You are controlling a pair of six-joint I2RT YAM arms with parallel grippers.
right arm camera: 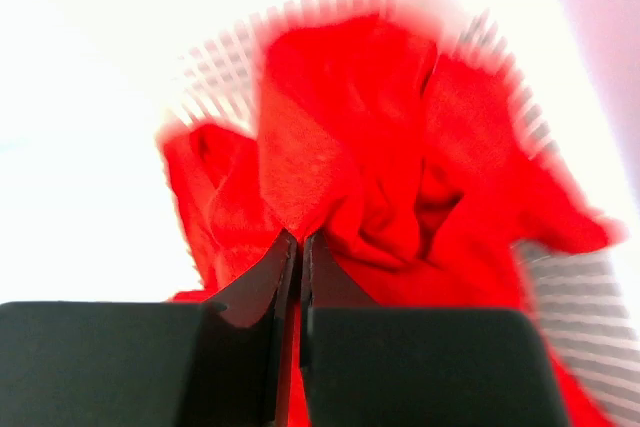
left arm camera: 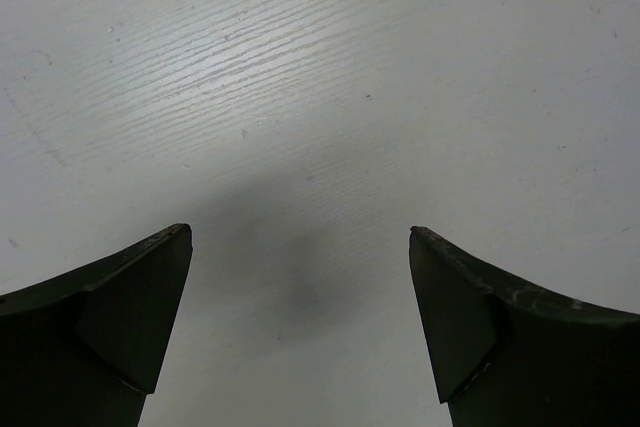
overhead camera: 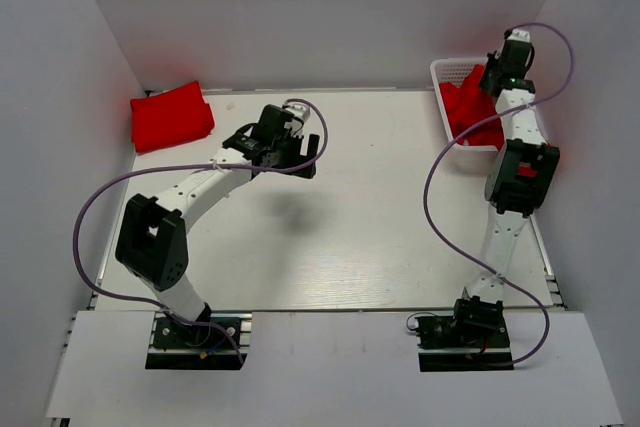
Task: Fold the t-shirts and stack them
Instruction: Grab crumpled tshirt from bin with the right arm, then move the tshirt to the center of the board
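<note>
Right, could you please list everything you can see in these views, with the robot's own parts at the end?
folded t-shirts: one pile, number unclear, red, table's far left corner.
crumpled t-shirts: number unclear, red, inside the basket.
basket: one, white plastic lattice, table's far right corner.
table: one, white, under both arms.
cables: two, purple, one looping along each arm.
left hand: one, dark fingers open, over bare table.
right hand: one, dark fingers shut on the crumpled t-shirts, at the basket.
</note>
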